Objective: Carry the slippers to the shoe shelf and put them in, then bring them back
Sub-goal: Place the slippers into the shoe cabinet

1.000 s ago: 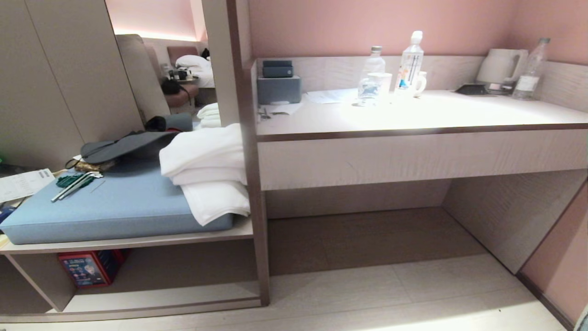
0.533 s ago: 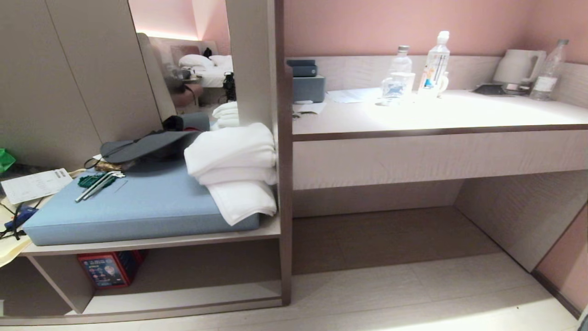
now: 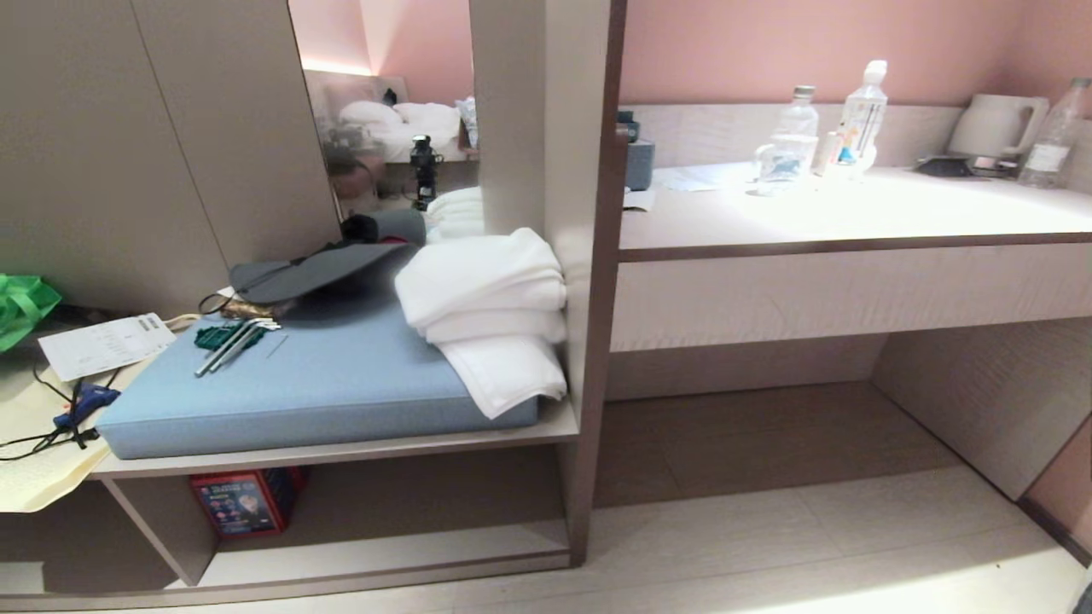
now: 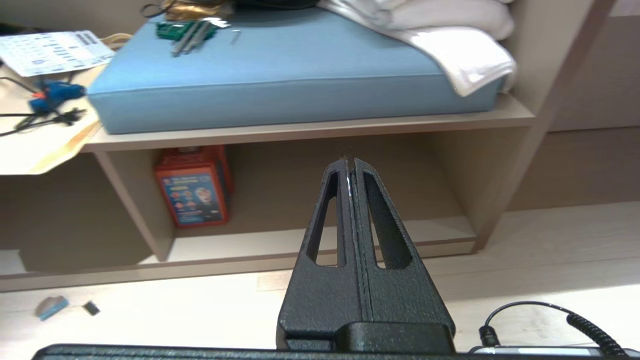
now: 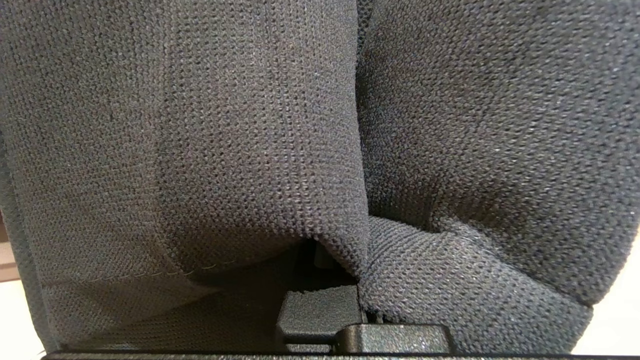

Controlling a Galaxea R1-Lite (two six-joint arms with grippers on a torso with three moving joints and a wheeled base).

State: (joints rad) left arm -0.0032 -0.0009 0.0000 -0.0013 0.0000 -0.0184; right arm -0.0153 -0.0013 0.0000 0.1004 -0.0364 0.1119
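Dark grey knitted fabric of the slippers (image 5: 240, 125) fills the right wrist view, two folds pressed together. My right gripper is shut on them; only its black base (image 5: 320, 312) shows beneath the fabric. The shoe shelf (image 3: 384, 546) is the low cubby under the bench's blue cushion (image 3: 333, 384), left of centre in the head view. In the left wrist view that cubby (image 4: 440, 235) lies straight ahead. My left gripper (image 4: 350, 161) is shut and holds nothing, low above the floor before it. Neither arm shows in the head view.
A red box (image 3: 239, 503) stands in the cubby's left end. Folded white towels (image 3: 486, 298), a dark hat (image 3: 316, 273) and small tools lie on the cushion. An upright panel (image 3: 589, 341) divides the bench from a desk (image 3: 853, 230) with bottles and a kettle. Papers and cables lie at far left.
The whole head view has slid to the right, so the camera has turned left; the bench and its cubby now sit nearer the middle. Nothing on the bench itself has moved.
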